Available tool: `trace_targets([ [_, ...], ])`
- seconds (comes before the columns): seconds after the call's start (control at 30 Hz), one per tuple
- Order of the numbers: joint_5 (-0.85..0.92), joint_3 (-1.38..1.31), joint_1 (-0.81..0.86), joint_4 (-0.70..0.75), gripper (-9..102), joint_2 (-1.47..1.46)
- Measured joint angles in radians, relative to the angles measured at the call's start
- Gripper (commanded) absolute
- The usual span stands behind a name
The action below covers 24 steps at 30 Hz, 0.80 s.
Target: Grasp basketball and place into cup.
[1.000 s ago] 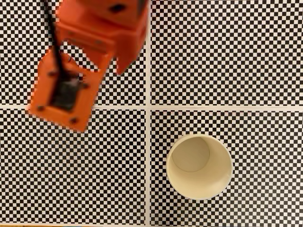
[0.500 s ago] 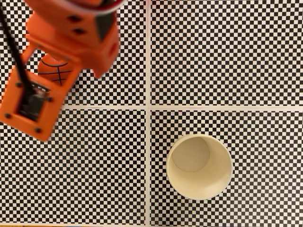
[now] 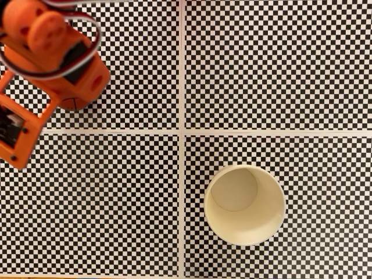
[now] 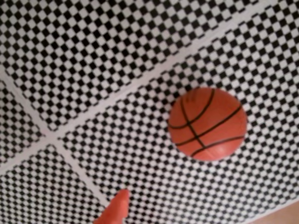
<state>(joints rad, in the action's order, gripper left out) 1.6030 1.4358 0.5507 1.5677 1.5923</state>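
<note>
In the wrist view the basketball (image 4: pixel 208 123), orange-red with black seams, rests on the checkered mat to the right of centre, free of any contact. One orange fingertip (image 4: pixel 117 206) of my gripper pokes in at the bottom edge, well short of the ball, with no second finger beside it. In the fixed view the orange arm (image 3: pixel 52 55) hangs over the top left square and covers the ball almost entirely. The cream-white cup (image 3: pixel 244 204) stands upright in the lower right square, its pale inside holding nothing.
A black-and-white checkered mat (image 3: pixel 279 70) covers the table, split into four squares by white lines (image 3: pixel 182 132). A strip of bare table edge (image 4: pixel 280 215) shows at the lower right of the wrist view.
The arm has swung left and toward the top left corner of the fixed view. It now covers the ball, which showed partly half a second ago. The cup has not moved.
</note>
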Motion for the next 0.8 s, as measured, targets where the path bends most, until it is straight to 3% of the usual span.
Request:
trace_targets([
  [0.4,-0.003,-0.038,-0.011,-0.015,71,-0.120],
  [0.8,0.009,-0.049,-0.002,-0.054,69,-0.195],
])
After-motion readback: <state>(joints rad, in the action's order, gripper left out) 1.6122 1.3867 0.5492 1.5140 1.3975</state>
